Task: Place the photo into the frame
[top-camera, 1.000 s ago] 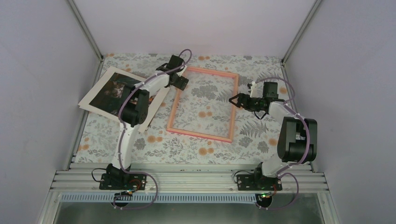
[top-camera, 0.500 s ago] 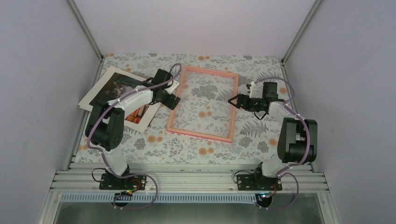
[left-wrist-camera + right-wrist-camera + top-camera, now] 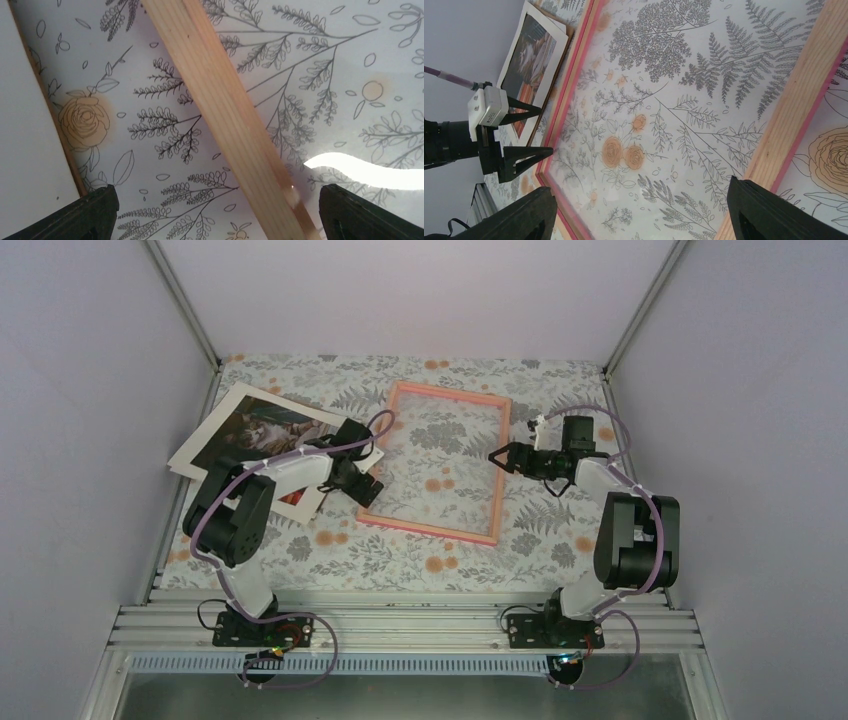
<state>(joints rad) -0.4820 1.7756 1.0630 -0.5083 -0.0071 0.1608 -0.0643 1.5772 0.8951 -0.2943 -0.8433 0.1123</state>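
Note:
The pink frame point(image 3: 455, 392) lies flat on the floral cloth with its clear pane showing the pattern. The cat photo point(image 3: 262, 428) lies left of it on a brown backing board. My left gripper point(image 3: 362, 485) is open and empty, low over the frame's left rail near its front corner. In the left wrist view the wooden rail point(image 3: 225, 115) runs between my open fingers point(image 3: 95, 215), with the photo's white edge point(image 3: 25, 150) at left. My right gripper point(image 3: 497, 456) is open and empty over the frame's right rail point(image 3: 804, 95). The right wrist view also shows the photo point(image 3: 536, 55).
The brown backing board point(image 3: 50, 110) sticks out under the photo's edge. Grey walls with metal posts close in the left, right and back. An aluminium rail carrying both arm bases point(image 3: 400, 625) runs along the near edge.
My left arm has swung back from the frame's far-left corner toward its near-left corner, lowering along the left rail. The right arm, frame and photo have not moved.

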